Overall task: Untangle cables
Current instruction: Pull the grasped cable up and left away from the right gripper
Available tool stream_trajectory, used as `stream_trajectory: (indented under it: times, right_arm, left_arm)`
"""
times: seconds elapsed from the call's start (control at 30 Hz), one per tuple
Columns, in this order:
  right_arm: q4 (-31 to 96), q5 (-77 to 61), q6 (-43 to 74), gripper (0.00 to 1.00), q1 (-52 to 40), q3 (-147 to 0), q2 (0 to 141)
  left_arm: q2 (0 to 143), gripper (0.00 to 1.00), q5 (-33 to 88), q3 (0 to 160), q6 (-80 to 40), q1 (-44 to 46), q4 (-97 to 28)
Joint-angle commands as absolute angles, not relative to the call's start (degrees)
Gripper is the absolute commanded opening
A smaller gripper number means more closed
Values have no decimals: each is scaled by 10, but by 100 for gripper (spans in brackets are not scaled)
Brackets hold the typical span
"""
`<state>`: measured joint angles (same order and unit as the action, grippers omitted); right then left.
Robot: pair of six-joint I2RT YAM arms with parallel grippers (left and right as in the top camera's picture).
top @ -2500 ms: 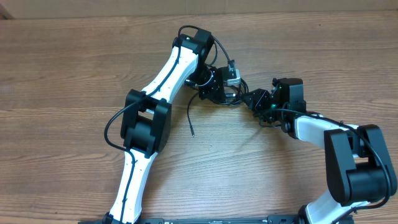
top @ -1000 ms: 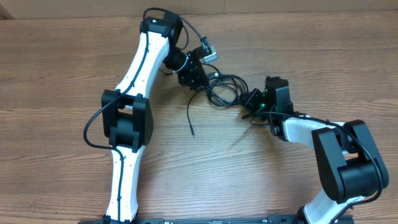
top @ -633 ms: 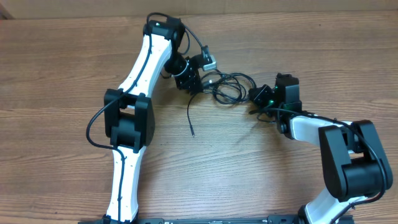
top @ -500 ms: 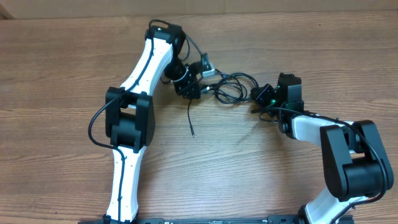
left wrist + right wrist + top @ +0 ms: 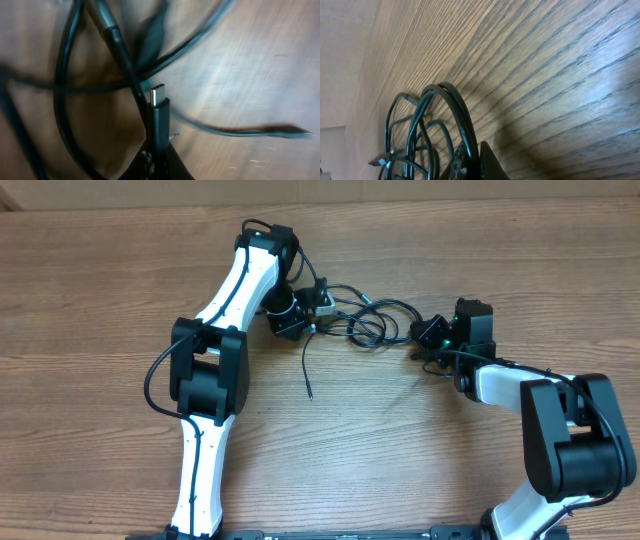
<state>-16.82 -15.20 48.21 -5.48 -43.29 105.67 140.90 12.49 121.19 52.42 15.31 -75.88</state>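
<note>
Cables (image 5: 368,320) tangled on table (image 5: 100,280), between the arms: left gripper (image 5: 159,150) pinched on one plug (image 5: 159,102), right gripper (image 5: 471,151) pinched on the loops' opposite side, a loose end lying apart.

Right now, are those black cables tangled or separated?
Tangled. The cables lie in overlapping loops, and the left wrist view shows strands crossing beside a plug.

The overhead looks down at a slant; both wrist views sit close, sharing the cables (image 5: 368,323) with it.
</note>
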Motion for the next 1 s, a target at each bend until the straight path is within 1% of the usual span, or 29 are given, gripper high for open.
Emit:
stream_trajectory:
  times: [0.0, 0.1, 0.17, 0.2, 0.23, 0.27, 0.3, 0.37, 0.4, 0.43, 0.53, 0.67, 0.87, 0.97]
  right_arm:
    - [-171, -151, 481, 4, -43, -435, 1063]
    - [-170, -166, 481, 4, -39, -435, 1063]
    - [-171, -172, 482, 4, -39, -435, 1063]
    - [-171, -172, 482, 4, -39, -435, 1063]
    - [-171, -173, 482, 4, -39, -435, 1063]
    - [-171, -173, 482, 4, -39, -435, 1063]
    - [-171, -173, 482, 4, -39, -435, 1063]
    - [-173, -182, 482, 4, -39, -435, 1063]
    - [-174, -189, 481, 4, -39, -435, 1063]
    - [-175, -196, 481, 4, -39, -435, 1063]
    - [-184, -229, 479, 4, -39, -435, 1063]
    - [-215, -305, 479, 8, -39, -435, 1063]
    - [-238, -390, 477, 7, -39, -435, 1063]
    - [-235, -402, 477, 7, -39, -435, 1063]
  left_arm:
    - [1389, 9, 34, 1207, 433, 139, -735]
    - [1389, 14, 14, 1207, 378, 130, -710]
    - [1389, 31, 14, 1207, 338, 124, -699]
    - [1389, 32, 14, 1207, 321, 120, -696]
    - [1389, 40, 14, 1207, 305, 117, -693]
    - [1389, 43, 14, 1207, 291, 114, -691]
    - [1389, 45, 12, 1207, 272, 110, -688]
    - [1389, 53, 10, 1207, 222, 102, -680]
    - [1389, 75, 12, 1207, 185, 98, -674]
    - [1389, 99, 13, 1207, 154, 94, -671]
    - [1389, 99, 61, 1208, 101, 82, -666]
    - [1388, 99, 219, 1226, 127, 68, -673]
    - [1388, 100, 453, 1275, 163, 61, -687]
    - [1388, 100, 538, 1279, 163, 63, -672]
